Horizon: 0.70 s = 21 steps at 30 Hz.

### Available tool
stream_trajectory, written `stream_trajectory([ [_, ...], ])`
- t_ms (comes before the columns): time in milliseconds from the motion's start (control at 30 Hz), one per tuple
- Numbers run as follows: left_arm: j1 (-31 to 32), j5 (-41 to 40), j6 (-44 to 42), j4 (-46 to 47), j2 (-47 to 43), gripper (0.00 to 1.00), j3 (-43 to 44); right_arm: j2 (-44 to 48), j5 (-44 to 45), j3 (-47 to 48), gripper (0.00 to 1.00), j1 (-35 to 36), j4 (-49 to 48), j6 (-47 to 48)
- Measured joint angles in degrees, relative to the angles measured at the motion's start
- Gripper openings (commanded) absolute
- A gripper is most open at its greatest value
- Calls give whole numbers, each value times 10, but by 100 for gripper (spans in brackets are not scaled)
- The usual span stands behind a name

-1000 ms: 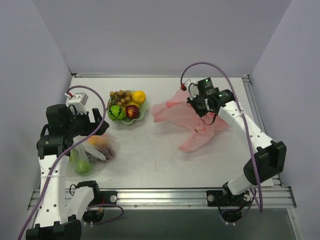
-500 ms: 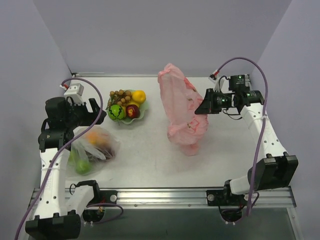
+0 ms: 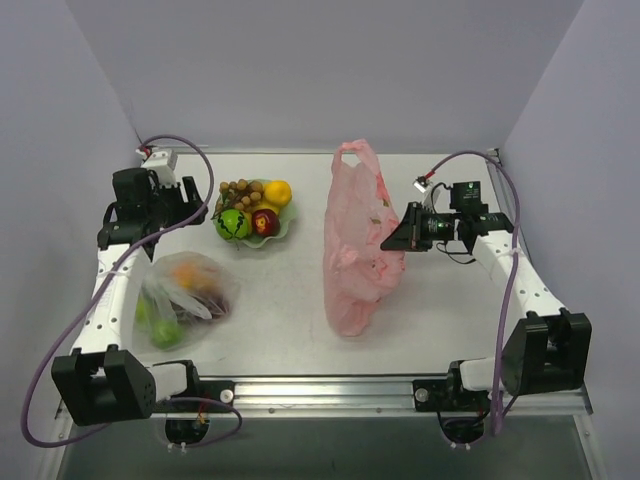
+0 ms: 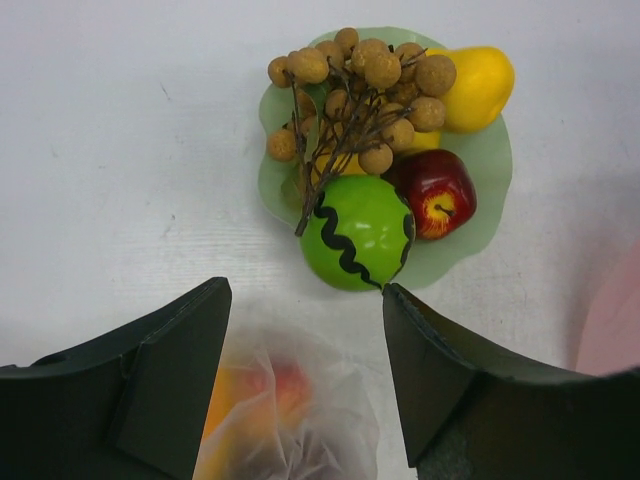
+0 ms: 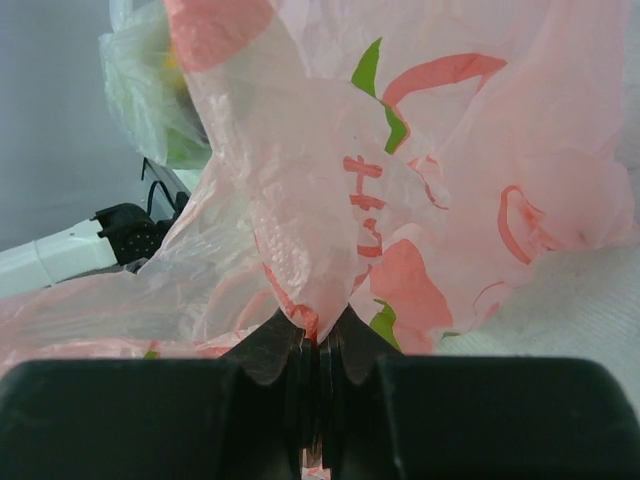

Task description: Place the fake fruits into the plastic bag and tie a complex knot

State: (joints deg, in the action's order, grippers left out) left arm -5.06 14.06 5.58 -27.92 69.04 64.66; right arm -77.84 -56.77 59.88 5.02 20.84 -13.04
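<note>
Right hand (image 3: 388,243) pinched shut on thin, crinkly pink plastic bag (image 3: 352,240) with red printed marks; left hand (image 4: 305,300) spread wide, empty.
Bag stands tall off the right hand's tips, lower end on the white bench (image 3: 290,330). Just ahead of the left hand, on a pale green plate (image 4: 485,155): small plastic fruits (image 3: 252,208), namely green round one (image 4: 357,232), red apple (image 4: 437,193), yellow citrus (image 4: 478,85), brown grape bunch (image 4: 360,90). Clear bag of fruit (image 3: 185,295) lies under that hand.

My bench: white matte tabletop (image 3: 285,330), lightly scuffed. Plain lilac-grey panels box it in: back wall (image 3: 320,70), left wall (image 3: 50,130), right wall (image 3: 590,120). Aluminium rail (image 3: 330,392) along near edge. Soft, even light.
</note>
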Motion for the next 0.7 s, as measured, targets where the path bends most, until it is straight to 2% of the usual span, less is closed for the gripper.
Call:
stream_trajectory([
  [167, 10, -2, 8, 45, 88, 65, 30, 16, 10, -3, 0, 8, -15, 12],
  [400, 10, 6, 31, 83, 198, 67, 64, 18, 47, -3, 0, 54, -17, 43],
  [700, 11, 32, 58, 101, 278, 66, 85, 28, 97, 5, 0, 116, -1, 82],
])
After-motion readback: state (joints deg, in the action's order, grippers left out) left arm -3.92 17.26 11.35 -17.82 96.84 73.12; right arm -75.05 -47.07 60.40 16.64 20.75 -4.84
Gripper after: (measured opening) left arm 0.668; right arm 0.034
